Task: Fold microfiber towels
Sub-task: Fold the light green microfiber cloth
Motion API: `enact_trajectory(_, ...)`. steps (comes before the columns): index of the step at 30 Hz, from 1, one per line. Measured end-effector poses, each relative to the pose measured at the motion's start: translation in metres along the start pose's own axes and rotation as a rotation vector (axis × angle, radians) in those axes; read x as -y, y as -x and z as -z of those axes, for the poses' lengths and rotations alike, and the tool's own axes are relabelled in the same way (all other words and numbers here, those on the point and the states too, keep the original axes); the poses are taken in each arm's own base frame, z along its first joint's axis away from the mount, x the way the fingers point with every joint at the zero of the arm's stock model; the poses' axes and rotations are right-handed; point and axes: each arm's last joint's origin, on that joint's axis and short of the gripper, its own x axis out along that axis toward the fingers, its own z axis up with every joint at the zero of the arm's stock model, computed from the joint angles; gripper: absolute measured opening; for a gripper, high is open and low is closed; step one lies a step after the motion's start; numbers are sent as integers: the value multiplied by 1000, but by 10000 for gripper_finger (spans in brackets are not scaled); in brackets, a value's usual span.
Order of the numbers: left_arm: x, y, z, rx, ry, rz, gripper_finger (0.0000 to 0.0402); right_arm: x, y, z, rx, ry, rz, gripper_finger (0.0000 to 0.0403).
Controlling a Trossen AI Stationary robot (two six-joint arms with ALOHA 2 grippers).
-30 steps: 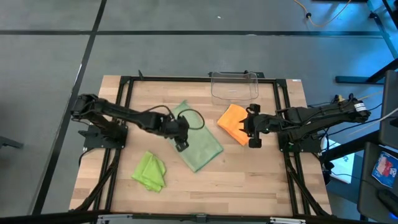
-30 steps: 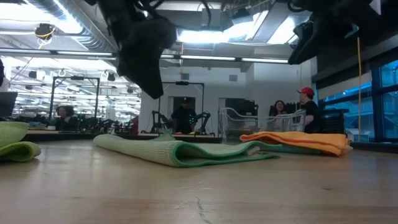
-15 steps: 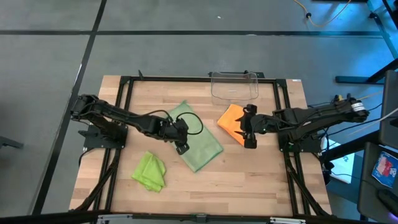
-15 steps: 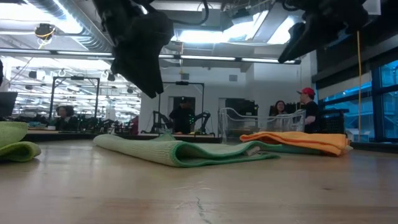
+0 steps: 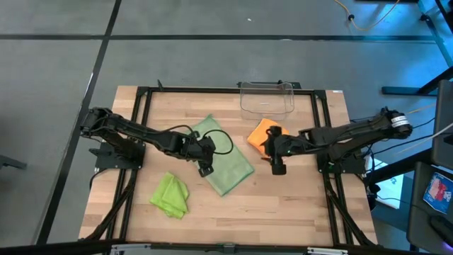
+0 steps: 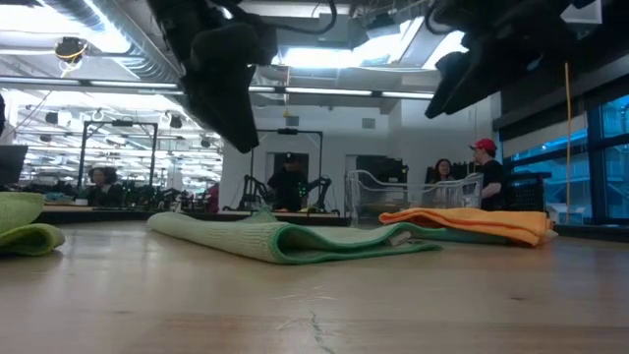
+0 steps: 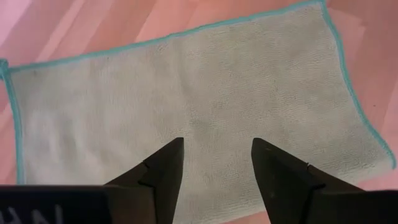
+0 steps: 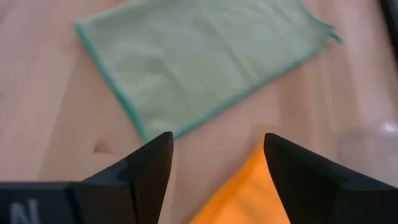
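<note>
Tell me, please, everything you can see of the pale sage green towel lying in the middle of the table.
The pale sage green towel is a soft, fine-napped cloth with a thin teal stitched edge. It lies folded into a rectangle, flat on the wooden table and turned at an angle to its edges; the low view shows a doubled layer with a rounded fold. The left end effector hovers over it, open and empty. Nothing grips it. The orange towel lies apart beside it.
</note>
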Motion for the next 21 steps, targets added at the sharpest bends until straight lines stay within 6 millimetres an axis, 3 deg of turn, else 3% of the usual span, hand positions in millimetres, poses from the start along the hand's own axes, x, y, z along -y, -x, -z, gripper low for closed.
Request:
enact_trajectory(5,20,-4,7,49,-134,-26,182,-7,-24,0,-41,134,-72,255)
enact_trajectory(14,81,-33,34,189,-378,-19,179,-18,-69,7,-116,274,-98,255)
enact_trajectory(21,114,-45,62,217,-643,7,179,-25,-91,13,-148,259,-162,255)
